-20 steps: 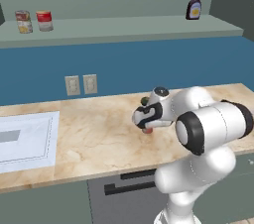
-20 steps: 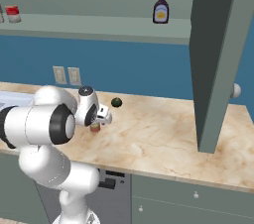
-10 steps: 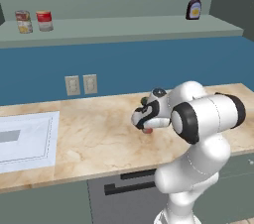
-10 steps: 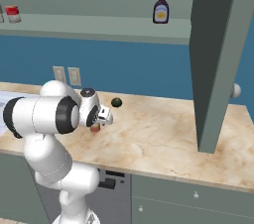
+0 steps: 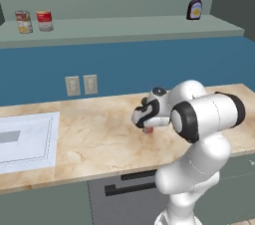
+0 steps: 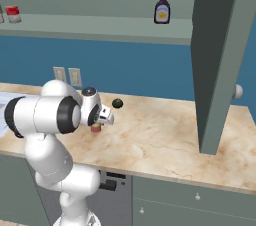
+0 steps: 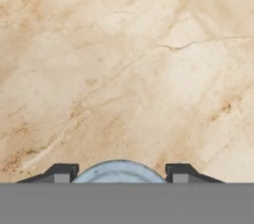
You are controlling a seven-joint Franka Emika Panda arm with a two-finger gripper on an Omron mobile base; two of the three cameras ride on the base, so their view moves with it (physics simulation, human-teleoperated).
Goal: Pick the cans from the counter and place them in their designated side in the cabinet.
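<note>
Left to right. Shelf [image 5: 124, 32], left end: two cans [image 5: 34, 21] stand side by side, one yellow-and-red labelled, one red-and-white [image 5: 44, 20]. That end reads as the can side. Label print too small to read.

Counter [image 5: 89, 139], left end: white panel [image 5: 25, 142] flat on the top. Two wall sockets [image 5: 81, 85] above the back edge.

Counter middle: gripper [image 5: 147, 128] is down over a short can [image 6: 95, 128] with a red-orange label, standing upright between front and back edge. In the hand view the can's silver top [image 7: 119, 172] sits between the two fingertips [image 7: 61, 173], each tip just beside the rim. Whether the tips press the can's sides I cannot tell; can is on the counter, not lifted.

Dark green lump [image 6: 117, 103] near the counter's back edge, just past the can, apart from it.

Shelf right part: dark sauce bottle [image 5: 194, 5], yellow label, writing unreadable. Open cabinet door [image 6: 220, 60] hangs right of it.

Progress, judged: one red-and-white can looks placed on the can side already. This short can is at the grasp step; lift, carry up to the shelf's left end and release are left.
</note>
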